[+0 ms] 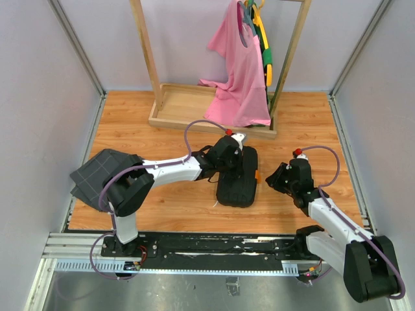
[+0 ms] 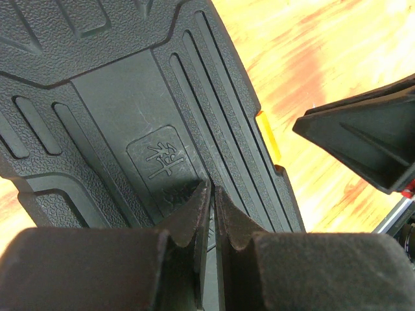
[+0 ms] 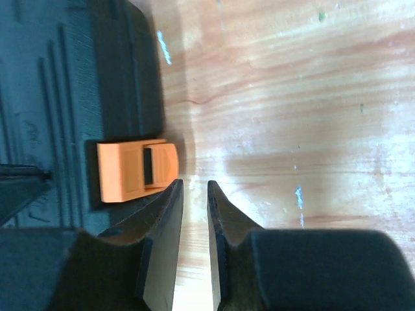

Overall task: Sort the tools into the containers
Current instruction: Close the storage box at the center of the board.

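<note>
A black plastic tool case (image 1: 237, 188) lies closed on the wooden table, its ribbed lid (image 2: 130, 97) filling the left wrist view. No tools show in any view. My left gripper (image 1: 228, 155) (image 2: 212, 188) rests low over the lid's far part, shut, with nothing between its jaws. The case's small orange latch (image 1: 257, 175) (image 2: 268, 136) (image 3: 136, 170) sits on its right edge. My right gripper (image 1: 272, 179) (image 3: 194, 184) hangs just beside that latch over bare wood, apart from it. Its jaws stand a narrow gap apart and hold nothing.
A dark grey grid-patterned fabric (image 1: 104, 172) lies at the table's left edge. At the back stands a wooden rack with a tray base (image 1: 188, 107) and a pink shirt (image 1: 237, 78) hanging from it. Walls close in both sides.
</note>
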Available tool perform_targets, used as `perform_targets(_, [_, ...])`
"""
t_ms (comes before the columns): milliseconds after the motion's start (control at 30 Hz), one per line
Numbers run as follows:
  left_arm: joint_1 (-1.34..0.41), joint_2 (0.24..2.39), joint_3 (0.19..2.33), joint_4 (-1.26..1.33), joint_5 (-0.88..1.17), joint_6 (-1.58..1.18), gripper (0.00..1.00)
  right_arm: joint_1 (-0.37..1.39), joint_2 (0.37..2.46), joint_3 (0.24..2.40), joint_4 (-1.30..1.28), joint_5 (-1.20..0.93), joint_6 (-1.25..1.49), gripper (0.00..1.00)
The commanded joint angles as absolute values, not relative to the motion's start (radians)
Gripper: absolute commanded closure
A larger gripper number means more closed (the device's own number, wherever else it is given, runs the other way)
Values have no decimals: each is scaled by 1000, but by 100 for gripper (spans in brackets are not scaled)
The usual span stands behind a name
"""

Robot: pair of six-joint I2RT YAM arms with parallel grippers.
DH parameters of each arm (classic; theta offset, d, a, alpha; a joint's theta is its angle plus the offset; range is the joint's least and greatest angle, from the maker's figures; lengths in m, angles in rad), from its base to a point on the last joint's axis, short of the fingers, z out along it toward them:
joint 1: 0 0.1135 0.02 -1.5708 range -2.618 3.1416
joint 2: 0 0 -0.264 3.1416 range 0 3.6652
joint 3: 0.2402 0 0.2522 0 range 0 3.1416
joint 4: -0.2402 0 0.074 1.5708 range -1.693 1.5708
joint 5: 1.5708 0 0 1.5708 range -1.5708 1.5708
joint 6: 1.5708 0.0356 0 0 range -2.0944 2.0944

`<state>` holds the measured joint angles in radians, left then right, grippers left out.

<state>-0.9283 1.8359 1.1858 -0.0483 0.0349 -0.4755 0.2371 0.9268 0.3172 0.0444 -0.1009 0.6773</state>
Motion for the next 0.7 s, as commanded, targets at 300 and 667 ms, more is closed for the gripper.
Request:
perform_targets(300, [-952,1925,1143,-212,39,-462,88,252,1112,432,34,-164,595,82])
perform_targets(667, [-953,1930,1144,-212,41,-462,88,252,1225,479,50,-228,550,83])
